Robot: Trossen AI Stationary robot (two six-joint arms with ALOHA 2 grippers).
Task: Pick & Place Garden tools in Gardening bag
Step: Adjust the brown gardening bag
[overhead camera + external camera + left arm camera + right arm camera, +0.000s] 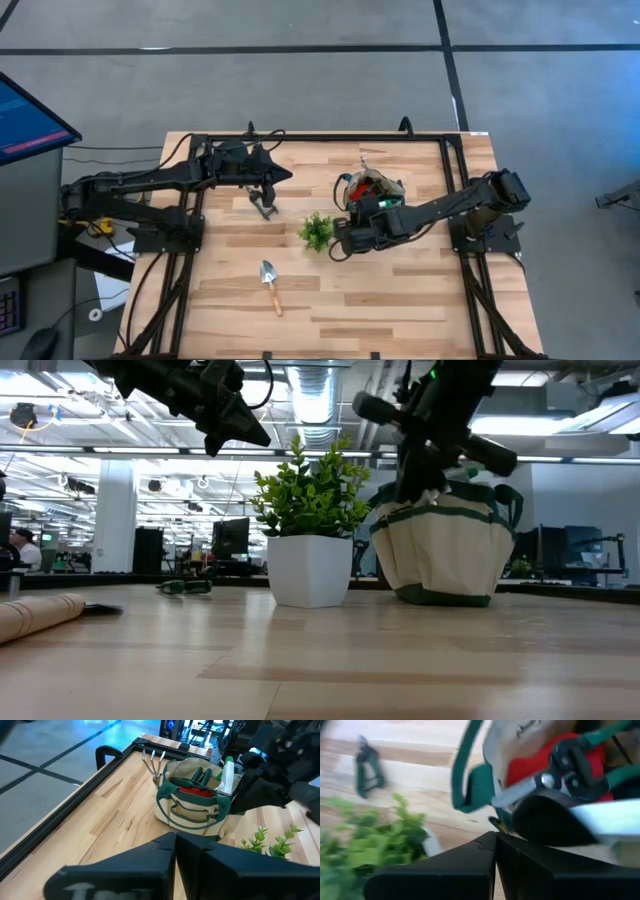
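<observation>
Right gripper (337,243): fingers together, empty, between the gardening bag (375,190) and plant (316,231), mid-tabletop
Left gripper (285,176): fingers together, empty, above the shears (264,205)
Trowel (270,285): toward the near edge
Risk: right arm's sweep could tip the plant or bag
Left wrist view: shows rake (152,762), spray bottle (227,776), red gloves (196,791) inside; low view hides them

Open-plan office or lab, exposed ceiling ducts (315,400), rows of monitors (232,537)

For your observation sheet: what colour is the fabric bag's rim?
Dark green rim, clearest in the left wrist view.
</observation>
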